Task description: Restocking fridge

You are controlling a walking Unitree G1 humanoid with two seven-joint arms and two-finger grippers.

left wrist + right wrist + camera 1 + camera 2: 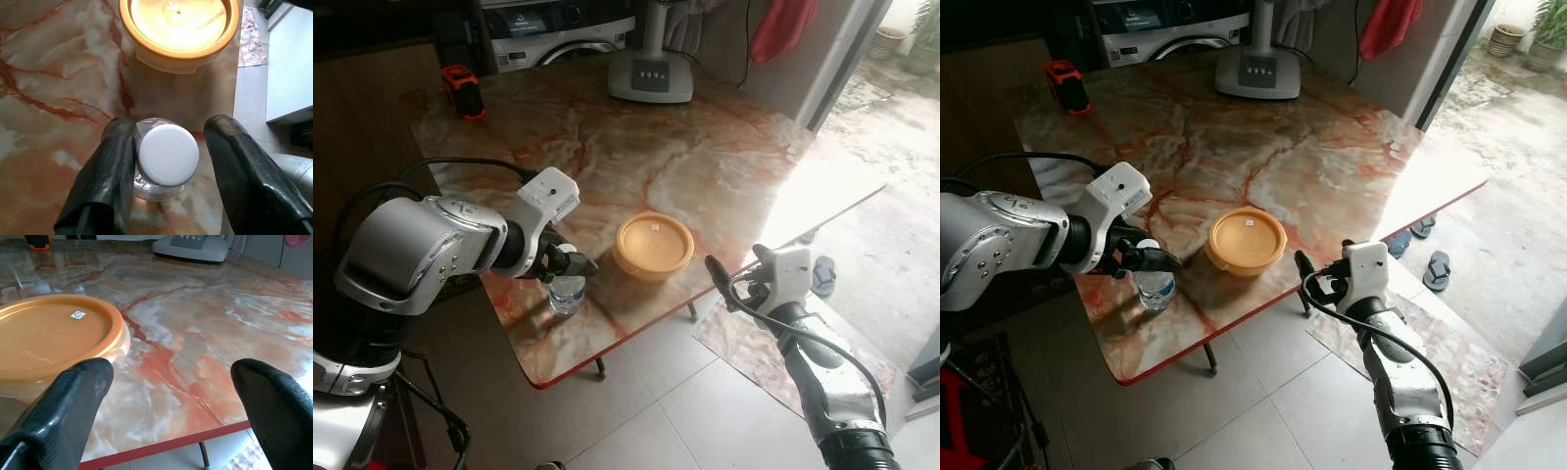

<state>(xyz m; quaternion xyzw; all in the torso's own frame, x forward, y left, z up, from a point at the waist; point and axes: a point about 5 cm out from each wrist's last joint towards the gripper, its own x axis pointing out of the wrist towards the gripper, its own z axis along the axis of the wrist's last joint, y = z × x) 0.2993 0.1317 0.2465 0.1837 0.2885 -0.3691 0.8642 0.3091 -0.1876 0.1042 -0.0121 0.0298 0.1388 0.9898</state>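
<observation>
Straddling the capped water bottle (166, 156) near the bench (705, 147) front edge, left gripper (168, 147) fingers apart, one touching it; right gripper (166, 396) spread just off the edge beside the orange container (653, 245); both items unlifted, restocking barely begun.

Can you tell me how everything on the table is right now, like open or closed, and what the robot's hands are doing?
water bottle: upright, white cap on, between the left gripper's fingers.
orange container: lid on, sitting on the table beside the bottle.
left gripper: open around the bottle's top, one finger touching the cap.
right gripper: open, holding nothing, at the table's edge.
fan base: standing at the table's far side.
</observation>
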